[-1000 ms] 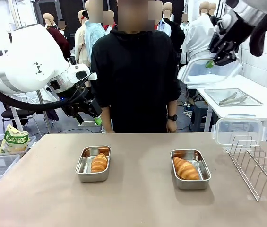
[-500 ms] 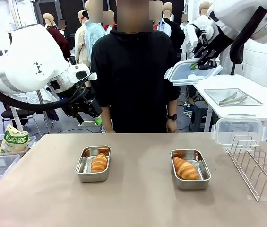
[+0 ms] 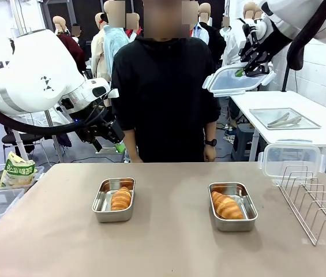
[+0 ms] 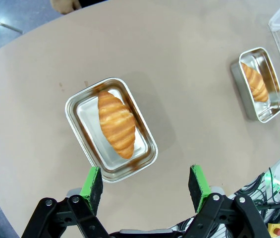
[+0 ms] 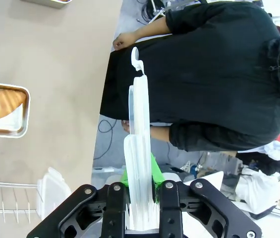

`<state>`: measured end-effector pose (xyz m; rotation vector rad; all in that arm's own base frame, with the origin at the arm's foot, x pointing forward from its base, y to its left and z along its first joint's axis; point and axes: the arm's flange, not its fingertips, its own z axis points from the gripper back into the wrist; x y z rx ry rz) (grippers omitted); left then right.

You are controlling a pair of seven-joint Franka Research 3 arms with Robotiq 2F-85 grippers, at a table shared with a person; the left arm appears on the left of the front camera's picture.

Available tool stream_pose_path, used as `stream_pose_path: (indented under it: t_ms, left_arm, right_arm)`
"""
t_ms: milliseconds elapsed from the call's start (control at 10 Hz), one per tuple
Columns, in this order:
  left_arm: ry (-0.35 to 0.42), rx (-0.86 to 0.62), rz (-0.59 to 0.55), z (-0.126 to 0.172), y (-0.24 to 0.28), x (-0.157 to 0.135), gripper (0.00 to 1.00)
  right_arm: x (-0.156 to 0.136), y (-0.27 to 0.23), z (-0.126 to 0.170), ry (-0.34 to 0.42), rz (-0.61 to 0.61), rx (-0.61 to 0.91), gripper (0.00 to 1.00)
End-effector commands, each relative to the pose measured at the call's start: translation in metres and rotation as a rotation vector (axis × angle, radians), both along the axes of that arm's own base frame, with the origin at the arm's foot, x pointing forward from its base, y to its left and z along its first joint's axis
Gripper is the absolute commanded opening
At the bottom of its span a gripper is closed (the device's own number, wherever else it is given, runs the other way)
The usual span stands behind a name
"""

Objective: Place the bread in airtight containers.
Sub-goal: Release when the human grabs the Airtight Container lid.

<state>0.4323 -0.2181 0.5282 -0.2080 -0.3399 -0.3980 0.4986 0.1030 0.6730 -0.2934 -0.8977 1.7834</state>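
Two steel containers sit on the table, each with a croissant inside: the left container (image 3: 113, 199) holds one croissant (image 3: 120, 198), the right container (image 3: 232, 206) holds the other croissant (image 3: 227, 205). My left gripper (image 3: 115, 144) hangs open above and behind the left container; in the left wrist view its fingers (image 4: 92, 181) frame the near side of that container (image 4: 111, 129). My right gripper (image 3: 251, 67) is high at the upper right, shut on a clear plastic lid (image 3: 235, 81). The right wrist view shows that lid (image 5: 140, 163) edge-on between the pads.
A person in black stands at the far side of the table, hands down. A wire rack (image 3: 315, 202) with a second clear lid (image 3: 291, 158) is at the right edge. A yellow-green snack bag (image 3: 17, 171) lies at the left. A side table carries a tray with tongs (image 3: 284, 119).
My right arm has carried the clear lid leftward and slightly up, levelling it. The left arm, containers and croissants have not moved.
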Motion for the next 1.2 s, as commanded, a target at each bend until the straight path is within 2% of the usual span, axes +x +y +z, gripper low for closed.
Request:
stream_pose_path:
  t_ms: [0, 1100]
  left_arm:
    - [-0.003, 0.007, 0.008, 0.0004, 0.0014, -0.0012, 0.90]
    - [-0.003, 0.007, 0.008, 0.0004, 0.0014, -0.0012, 0.90]
  right_arm:
    - [-0.0001, 0.0005, -0.0016, 0.008, -0.007, -0.017, 0.00]
    - [-0.0001, 0.0005, -0.0016, 0.008, -0.007, -0.017, 0.00]
